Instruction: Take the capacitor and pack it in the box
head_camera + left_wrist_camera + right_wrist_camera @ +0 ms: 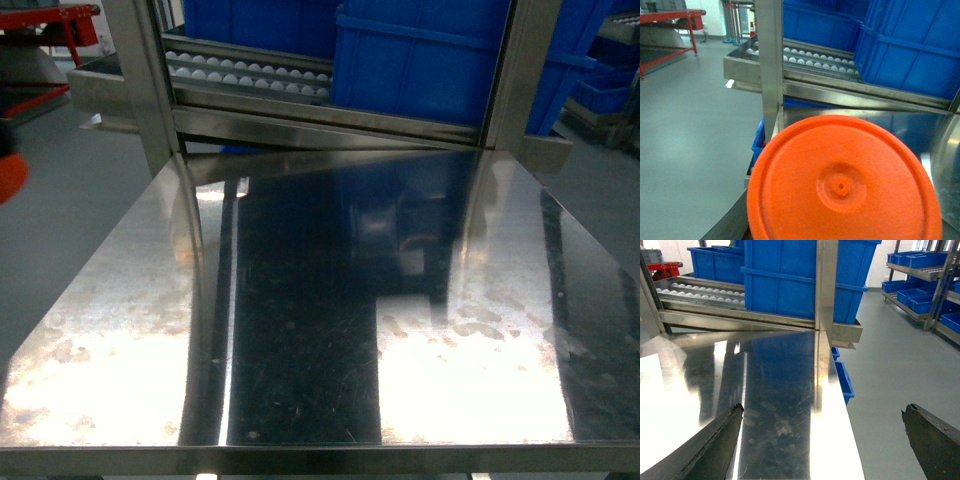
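The capacitor point(842, 185) fills the lower half of the left wrist view as a big orange round end face with a small hub in the middle, right in front of the camera. It sits where my left gripper's jaws are, and only a dark strip of one finger point(722, 227) shows at its lower left. In the head view an orange patch of the capacitor point(8, 178) shows at the far left edge, off the table's left side. My right gripper point(822, 410) stands open over the table's right edge with nothing between its fingers. The box is out of view.
A shiny steel table point(120, 330) spreads in front of me. Behind it a roller rack point(250, 75) carries large blue bins point(420, 60). Steel posts point(140, 80) rise at the table's back corners. More blue bins point(920, 295) stand on shelves at the right.
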You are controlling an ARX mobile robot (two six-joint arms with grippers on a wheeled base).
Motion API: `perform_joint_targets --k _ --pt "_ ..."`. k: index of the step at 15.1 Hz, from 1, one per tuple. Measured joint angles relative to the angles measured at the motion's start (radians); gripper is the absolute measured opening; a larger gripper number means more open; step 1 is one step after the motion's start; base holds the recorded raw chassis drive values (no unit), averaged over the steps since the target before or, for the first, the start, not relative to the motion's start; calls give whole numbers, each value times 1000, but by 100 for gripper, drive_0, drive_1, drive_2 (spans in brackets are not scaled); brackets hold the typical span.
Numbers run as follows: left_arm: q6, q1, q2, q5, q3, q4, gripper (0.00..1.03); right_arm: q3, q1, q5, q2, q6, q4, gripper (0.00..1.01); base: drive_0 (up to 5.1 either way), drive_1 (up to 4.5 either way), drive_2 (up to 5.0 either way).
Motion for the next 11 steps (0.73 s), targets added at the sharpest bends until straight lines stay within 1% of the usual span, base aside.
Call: perform_joint_targets --k 1,2,3,4,11 --pt "-9 2 -323 -5 -64 -157 44 0 0 0 0 0 0 98 0 0 0" --pt "-13 2 -328 -5 -61 -159 44 0 0 0 0 0 0 98 0 0 0" --pt "9 23 -341 48 -61 -277 44 0 0 0 0 0 0 98 0 0 0" --pt "25 46 -380 83 -94 -298 44 0 0 0 0 0 0 98 0 0 0" --pt "34 98 -463 117 -142 -304 44 0 0 0 0 0 0 98 0 0 0"
